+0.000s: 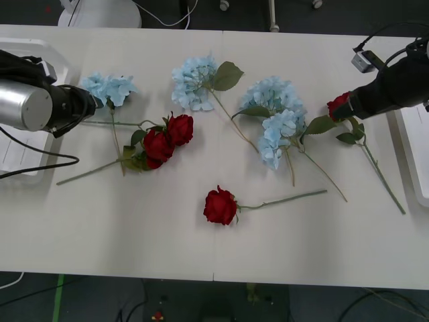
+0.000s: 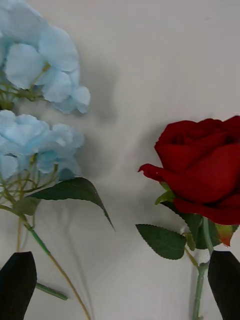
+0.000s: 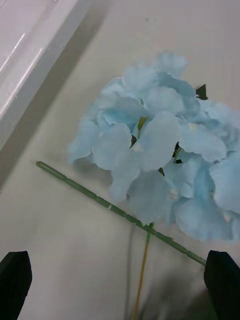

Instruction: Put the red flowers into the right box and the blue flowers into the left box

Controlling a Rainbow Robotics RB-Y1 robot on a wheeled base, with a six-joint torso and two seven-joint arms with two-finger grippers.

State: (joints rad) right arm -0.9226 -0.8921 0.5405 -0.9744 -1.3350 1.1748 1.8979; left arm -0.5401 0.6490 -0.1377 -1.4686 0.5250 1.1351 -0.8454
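Note:
Several red flowers lie on the table: a pair (image 1: 167,137) left of centre, one (image 1: 220,204) near the front, and one (image 1: 338,104) at the right. My right gripper (image 1: 350,107) hovers over that last rose (image 2: 200,165), open (image 2: 121,255), with the stem close to one black finger (image 2: 225,285). Several blue flowers lie along the back: (image 1: 107,87), (image 1: 194,80), (image 1: 271,94), (image 1: 278,134). My left gripper (image 1: 90,100) is open (image 2: 117,255) just above the leftmost blue head (image 3: 155,145). The left box (image 1: 17,157) and right box (image 1: 417,154) sit at the table's ends.
A thin green rose stem (image 3: 120,210) crosses under the leftmost blue head. The left box's rim (image 3: 30,65) runs close beside that flower. Two blue heads (image 2: 35,60) with a large leaf (image 2: 70,190) lie beside the right-hand rose. Cables trail from both arms.

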